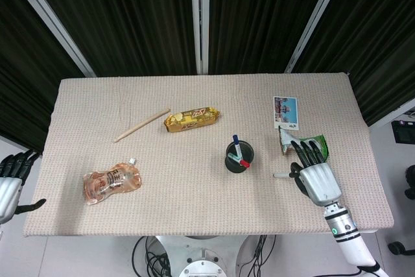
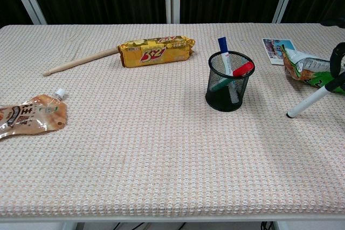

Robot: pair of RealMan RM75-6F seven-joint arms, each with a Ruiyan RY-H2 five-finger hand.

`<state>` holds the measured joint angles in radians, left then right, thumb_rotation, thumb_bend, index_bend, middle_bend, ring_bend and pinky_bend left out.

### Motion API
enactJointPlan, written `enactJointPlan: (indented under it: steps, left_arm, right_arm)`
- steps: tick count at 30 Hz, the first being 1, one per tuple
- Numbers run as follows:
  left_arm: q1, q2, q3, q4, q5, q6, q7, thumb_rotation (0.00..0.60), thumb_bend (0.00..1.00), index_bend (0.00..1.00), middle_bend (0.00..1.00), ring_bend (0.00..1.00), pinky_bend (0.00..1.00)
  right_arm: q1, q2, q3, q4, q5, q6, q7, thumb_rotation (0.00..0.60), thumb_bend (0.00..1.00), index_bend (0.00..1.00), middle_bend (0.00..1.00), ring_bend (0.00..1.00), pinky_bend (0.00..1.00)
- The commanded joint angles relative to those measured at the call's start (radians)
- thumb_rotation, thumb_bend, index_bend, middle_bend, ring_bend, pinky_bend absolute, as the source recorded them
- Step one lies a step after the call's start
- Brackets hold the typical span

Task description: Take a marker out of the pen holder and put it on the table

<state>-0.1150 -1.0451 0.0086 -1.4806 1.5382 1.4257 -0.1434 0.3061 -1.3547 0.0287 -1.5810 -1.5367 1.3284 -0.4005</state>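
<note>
Where the table (image 1: 194, 215) meets the lower edge of the head view, the right hand (image 1: 316, 174) sits at lower right, its back to the camera, pinching a white marker (image 1: 283, 175) between thumb and a finger while the other fingers reach over the green bag (image 1: 311, 143) behind it. From the chest view that marker (image 2: 314, 98) slants down from the right edge, its lower tip touching or just above the cloth to the right of the holder, and only a dark curl of the right hand (image 2: 338, 63) shows at the frame's edge. At far lower left of the head view the left hand (image 1: 11, 183) hangs off the table's corner, fingers spread and holding nothing. On the cloth at lower left lies an orange pouch (image 1: 110, 182) with a white spout, flat on its side. Right of centre stands the black mesh holder (image 1: 238, 157), upright, with a blue-capped, a red-capped and a green pen leaning inside; in the chest view the holder (image 2: 229, 81) stands well apart from the marker's tip. Further back, left of centre, a yellow snack bar (image 1: 191, 119) lies lengthwise, and a wooden stick (image 1: 141, 125) lies slanted just left of it, its near end pointing to the left edge. Beyond the green bag, a photo card (image 1: 285, 112) lies flat near the upper right corner of the cloth.
</note>
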Motion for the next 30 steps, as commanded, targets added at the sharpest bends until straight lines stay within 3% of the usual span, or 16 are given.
enactJointPlan:
  steps: [1,3,4,5,7,8,13,18,25,30]
  left_arm:
    - [-0.001,-0.001,-0.001,0.003,-0.001,-0.002,-0.004,0.600,0.09,0.03,0.00,0.00,0.00]
    - [-0.003,-0.001,-0.002,0.005,-0.001,-0.003,-0.006,0.600,0.09,0.03,0.00,0.00,0.00]
    - [-0.003,-0.001,-0.002,0.005,-0.001,-0.003,-0.007,0.600,0.09,0.03,0.00,0.00,0.00]
    - [-0.003,-0.001,-0.003,0.005,0.000,-0.002,-0.008,0.600,0.09,0.03,0.00,0.00,0.00]
    - [-0.002,0.001,-0.003,0.005,0.000,0.001,-0.009,0.600,0.09,0.03,0.00,0.00,0.00]
    - [-0.001,0.002,-0.004,0.005,0.000,0.003,-0.010,0.600,0.09,0.03,0.00,0.00,0.00]
    - [0.002,0.004,-0.003,0.009,-0.002,0.005,-0.017,0.600,0.09,0.03,0.00,0.00,0.00]
    - [0.002,0.002,-0.002,0.014,0.000,0.004,-0.022,0.600,0.09,0.03,0.00,0.00,0.00]
    - [0.001,-0.001,-0.009,0.014,0.016,0.026,-0.016,0.600,0.09,0.03,0.00,0.00,0.00]
    - [0.000,-0.001,-0.019,0.000,0.034,0.061,-0.003,0.600,0.09,0.03,0.00,0.00,0.00]
  right_arm:
    - [0.023,-0.024,0.012,-0.002,0.025,-0.044,-0.040,0.600,0.33,0.67,0.00,0.00,0.00]
    - [0.038,-0.032,0.014,-0.013,0.032,-0.071,-0.057,0.600,0.31,0.57,0.00,0.00,0.00]
    - [0.044,-0.035,0.016,-0.019,0.033,-0.080,-0.063,0.600,0.28,0.47,0.00,0.00,0.00]
    - [0.052,-0.038,0.018,-0.028,0.032,-0.090,-0.068,0.600,0.24,0.29,0.00,0.00,0.00]
    - [0.062,-0.042,0.018,-0.045,0.024,-0.101,-0.064,0.600,0.19,0.08,0.00,0.00,0.00]
    - [0.068,-0.044,0.017,-0.053,0.013,-0.103,-0.055,0.600,0.17,0.02,0.00,0.00,0.00]
    - [0.073,-0.052,0.016,-0.064,-0.035,-0.074,-0.011,0.600,0.09,0.00,0.00,0.00,0.00]
    - [0.054,-0.034,0.018,-0.067,-0.073,-0.007,0.042,0.600,0.08,0.00,0.00,0.00,0.00]
    - [-0.048,0.094,0.003,-0.091,-0.055,0.125,0.091,0.600,0.08,0.00,0.00,0.00,0.00]
    - [-0.160,0.226,-0.034,-0.112,0.058,0.171,0.157,0.600,0.08,0.00,0.00,0.00,0.00]
